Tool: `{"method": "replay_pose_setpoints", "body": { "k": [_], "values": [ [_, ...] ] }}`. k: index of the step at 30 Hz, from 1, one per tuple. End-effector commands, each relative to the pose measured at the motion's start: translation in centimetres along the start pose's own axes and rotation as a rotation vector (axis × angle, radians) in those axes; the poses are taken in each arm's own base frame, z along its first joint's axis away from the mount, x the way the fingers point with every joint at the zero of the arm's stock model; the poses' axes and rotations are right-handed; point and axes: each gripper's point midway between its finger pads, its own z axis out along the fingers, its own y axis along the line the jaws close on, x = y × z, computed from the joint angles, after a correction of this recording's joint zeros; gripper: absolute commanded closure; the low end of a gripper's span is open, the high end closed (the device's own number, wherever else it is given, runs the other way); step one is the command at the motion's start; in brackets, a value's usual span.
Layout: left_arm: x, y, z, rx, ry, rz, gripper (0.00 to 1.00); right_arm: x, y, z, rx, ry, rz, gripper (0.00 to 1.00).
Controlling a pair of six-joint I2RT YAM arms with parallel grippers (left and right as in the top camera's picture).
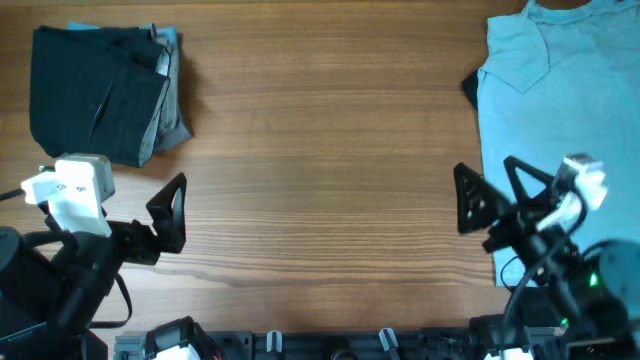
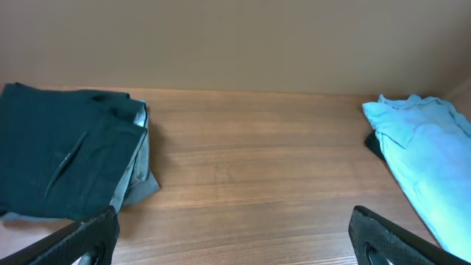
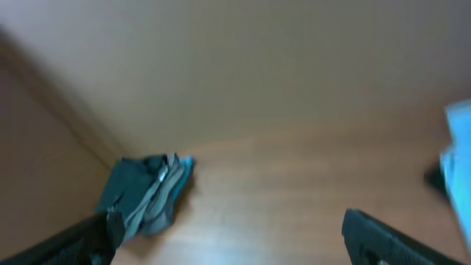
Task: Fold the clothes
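Note:
A folded dark garment [image 1: 95, 90] tops a stack at the table's far left, with a grey folded garment [image 1: 172, 125] showing under its right edge. A light blue T-shirt [image 1: 560, 100] lies spread along the right side, and a bit of dark cloth [image 1: 469, 88] peeks from under its left edge. My left gripper [image 1: 175, 213] hangs open below the stack, holding nothing. My right gripper [image 1: 490, 192] stands open at the T-shirt's lower left edge, also holding nothing. The left wrist view shows the stack [image 2: 59, 154], the T-shirt [image 2: 427, 154] and bare wood between wide jaws [image 2: 235, 239].
The wooden table [image 1: 320, 150] stretches bare between the two piles. The right wrist view is blurred; it shows the stack [image 3: 147, 191] far left, a sliver of T-shirt [image 3: 460, 147] at right, and its gripper [image 3: 232, 239] over wood. A plain wall rises behind the table.

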Motion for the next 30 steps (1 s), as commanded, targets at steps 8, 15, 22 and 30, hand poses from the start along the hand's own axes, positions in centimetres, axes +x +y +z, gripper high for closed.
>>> {"method": "replay_pose_setpoints", "body": {
  "k": [8, 15, 22, 30],
  "values": [
    [-0.1, 0.0, -0.1, -0.006, -0.006, 0.022, 0.00, 7.8, -3.1, -1.0, -0.019, -0.136, -0.209, 0.00],
    [-0.1, 0.0, -0.1, -0.006, -0.006, 0.022, 0.00, 12.7, -6.1, 1.9, -0.001, -0.086, -0.192, 0.00],
    [-0.1, 0.0, -0.1, -0.006, -0.006, 0.022, 0.00, 15.3, -7.8, 3.6, -0.010, -0.128, -0.209, 0.00],
    [-0.1, 0.0, -0.1, -0.006, -0.006, 0.022, 0.00, 15.2, -7.9, 3.6, -0.009, -0.128, -0.207, 0.00]
  ]
}}
